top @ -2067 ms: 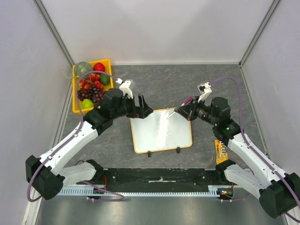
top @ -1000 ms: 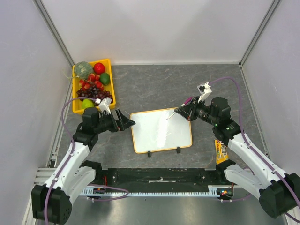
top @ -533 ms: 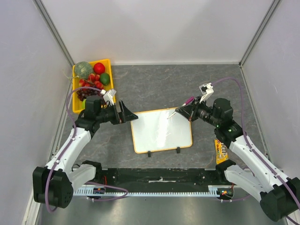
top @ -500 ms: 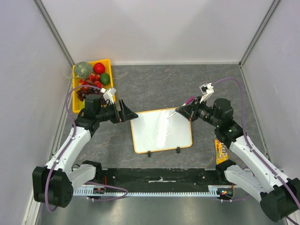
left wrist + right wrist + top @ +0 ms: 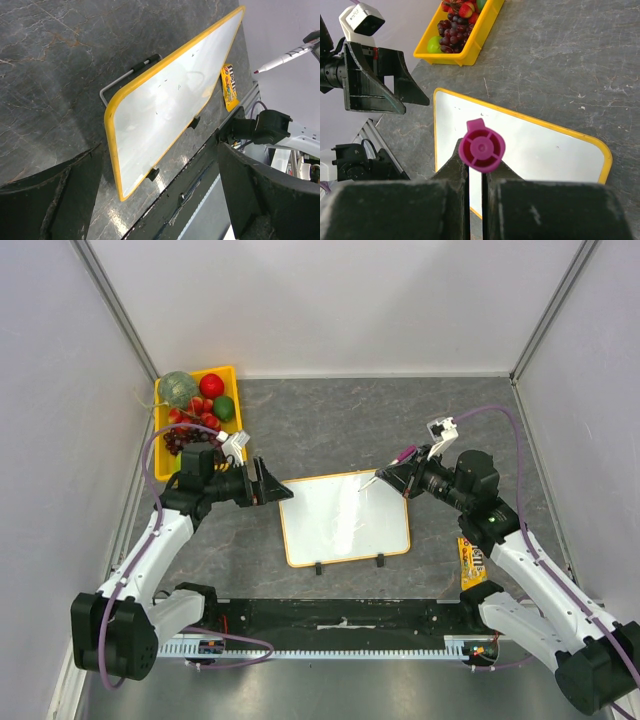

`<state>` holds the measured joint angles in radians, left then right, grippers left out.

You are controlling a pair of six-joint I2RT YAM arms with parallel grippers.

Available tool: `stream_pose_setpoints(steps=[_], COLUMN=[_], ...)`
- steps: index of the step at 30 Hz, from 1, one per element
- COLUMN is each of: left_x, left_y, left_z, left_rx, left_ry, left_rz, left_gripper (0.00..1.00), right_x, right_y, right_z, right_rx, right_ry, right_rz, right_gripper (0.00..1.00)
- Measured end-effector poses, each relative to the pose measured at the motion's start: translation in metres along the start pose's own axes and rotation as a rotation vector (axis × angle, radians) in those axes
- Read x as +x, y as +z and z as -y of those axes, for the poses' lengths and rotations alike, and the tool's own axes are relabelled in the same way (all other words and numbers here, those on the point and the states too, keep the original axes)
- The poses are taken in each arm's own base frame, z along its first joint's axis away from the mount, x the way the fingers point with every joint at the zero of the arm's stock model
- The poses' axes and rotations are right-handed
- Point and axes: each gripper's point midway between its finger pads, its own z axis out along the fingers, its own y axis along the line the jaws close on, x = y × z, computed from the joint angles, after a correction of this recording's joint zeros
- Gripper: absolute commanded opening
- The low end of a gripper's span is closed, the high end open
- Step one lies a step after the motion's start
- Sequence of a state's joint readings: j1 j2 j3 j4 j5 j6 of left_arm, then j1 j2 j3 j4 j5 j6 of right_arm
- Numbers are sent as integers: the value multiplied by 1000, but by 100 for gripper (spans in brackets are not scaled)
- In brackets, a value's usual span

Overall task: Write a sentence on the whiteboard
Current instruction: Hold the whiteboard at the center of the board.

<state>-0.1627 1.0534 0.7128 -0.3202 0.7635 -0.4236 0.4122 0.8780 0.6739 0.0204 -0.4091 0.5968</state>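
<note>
A: Obs., from the arm bases outward. Nearest are the two clips (image 5: 318,567) on the near long edge of the whiteboard (image 5: 345,520). The board stands tilted on the table (image 5: 330,425) between the arms, with its long axis running left to right.

B: Any of the sentence on it?

A: None that I can read. The surface looks blank apart from a few faint specks in the left wrist view. Judged: writing not yet begun.

B: Grippers?

A: Both are at the far edge. The left gripper (image 5: 272,483) has its jaws spread wide and holds nothing. It sits just beside the far-left corner, off the board. The right gripper (image 5: 392,478) is clamped narrow on the marker (image 5: 281,60) at the far-right corner. The tip points inward over the board, the capped magenta end back toward the wrist.

B: Tip touching?

A: No. In the left wrist view it looks well clear of the surface.

B: So which relation matters?

A: The board lies down and to the left of the pen tip. Judged: strokes must run along the long axis, starting nearer the left end, and the right arm is the one placed to make them.

B: Beyond that?

A: A fruit tray (image 5: 485,31) at far left, well apart.
</note>
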Motion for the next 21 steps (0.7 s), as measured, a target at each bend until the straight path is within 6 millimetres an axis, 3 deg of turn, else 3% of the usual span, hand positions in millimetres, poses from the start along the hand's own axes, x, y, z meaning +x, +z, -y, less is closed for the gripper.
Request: stream_pose_setpoints(steps=[21], left_x=[-1], left_y=[-1], left_z=[-2], left_rx=[15], left_ry=[-18], left_rz=[-5], left_gripper=[95], right_x=[-2], right_y=[2], right_z=[-2], right_rx=[-21], right_ry=[-37], right_rz=[6], right_gripper=[0])
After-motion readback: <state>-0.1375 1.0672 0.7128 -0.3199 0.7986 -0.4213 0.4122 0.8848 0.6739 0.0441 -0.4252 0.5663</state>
